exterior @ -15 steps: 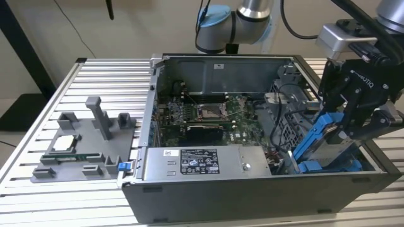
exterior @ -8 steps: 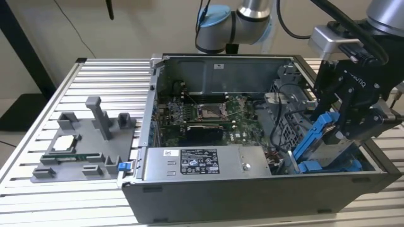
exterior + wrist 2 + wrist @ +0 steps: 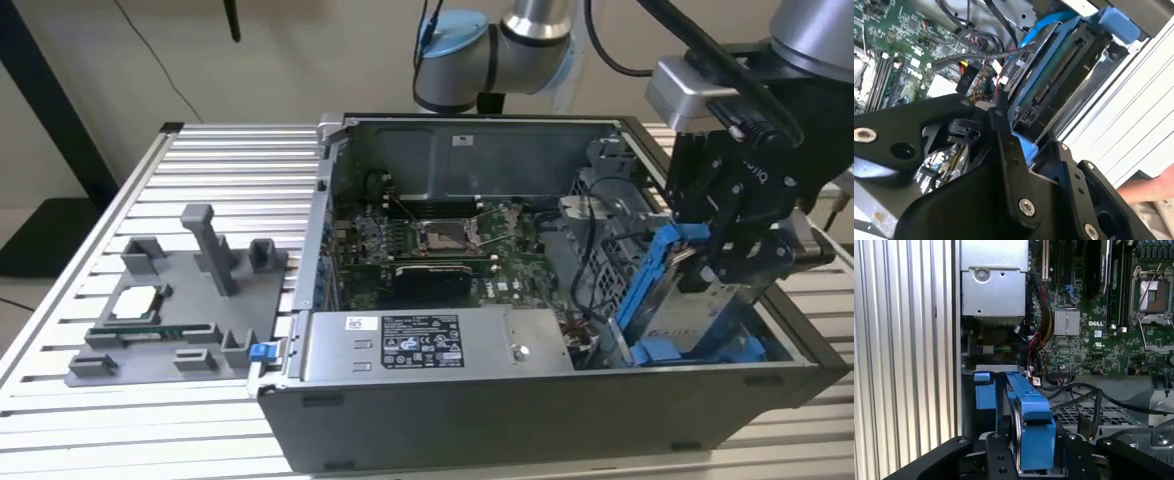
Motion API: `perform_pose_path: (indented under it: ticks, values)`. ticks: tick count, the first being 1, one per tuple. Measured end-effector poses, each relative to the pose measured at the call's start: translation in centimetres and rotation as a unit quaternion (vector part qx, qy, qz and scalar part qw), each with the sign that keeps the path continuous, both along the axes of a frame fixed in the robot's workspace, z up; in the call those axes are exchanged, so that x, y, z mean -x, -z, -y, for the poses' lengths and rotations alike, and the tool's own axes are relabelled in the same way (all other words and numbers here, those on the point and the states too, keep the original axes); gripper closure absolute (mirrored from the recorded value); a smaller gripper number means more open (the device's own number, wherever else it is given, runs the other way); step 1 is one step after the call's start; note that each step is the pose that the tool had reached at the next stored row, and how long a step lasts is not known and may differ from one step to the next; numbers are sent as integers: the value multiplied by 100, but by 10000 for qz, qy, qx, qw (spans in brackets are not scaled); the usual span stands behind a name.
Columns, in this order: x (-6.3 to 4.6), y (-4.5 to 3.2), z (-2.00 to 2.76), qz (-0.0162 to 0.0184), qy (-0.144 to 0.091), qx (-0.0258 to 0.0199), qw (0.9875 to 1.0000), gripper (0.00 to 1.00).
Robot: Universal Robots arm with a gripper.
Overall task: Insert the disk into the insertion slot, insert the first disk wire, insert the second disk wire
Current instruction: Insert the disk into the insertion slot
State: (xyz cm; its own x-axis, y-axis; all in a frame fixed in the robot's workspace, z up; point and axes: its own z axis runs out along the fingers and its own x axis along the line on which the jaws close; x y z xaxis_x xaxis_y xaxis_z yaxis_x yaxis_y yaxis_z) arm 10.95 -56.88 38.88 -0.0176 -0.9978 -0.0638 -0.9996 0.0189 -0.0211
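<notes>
Right now I see my claw (image 3: 731, 262) open around the disk (image 3: 703, 303). The disk stands tilted beneath the claw, its lower end in the insertion slot (image 3: 694, 350) just below, inside the open computer case (image 3: 534, 420).

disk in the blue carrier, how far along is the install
Nothing is finished yet. In hand: the end effector is open around the disk, tilted on edge, partly down in the insertion slot, not seated. Left: the wiring; the disk's connector is bare and black cables lie loose nearby.
</notes>
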Motion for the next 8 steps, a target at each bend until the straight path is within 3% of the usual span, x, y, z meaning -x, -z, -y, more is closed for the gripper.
perform_pose_path:
  ticks: [3,5,8]
  values:
    - [1,-86,57,-8,1,2,10000,0]
    - [1,-127,66,-14,1,4,10000,0]
    - [1,-126,66,-14,1,3,10000,0]
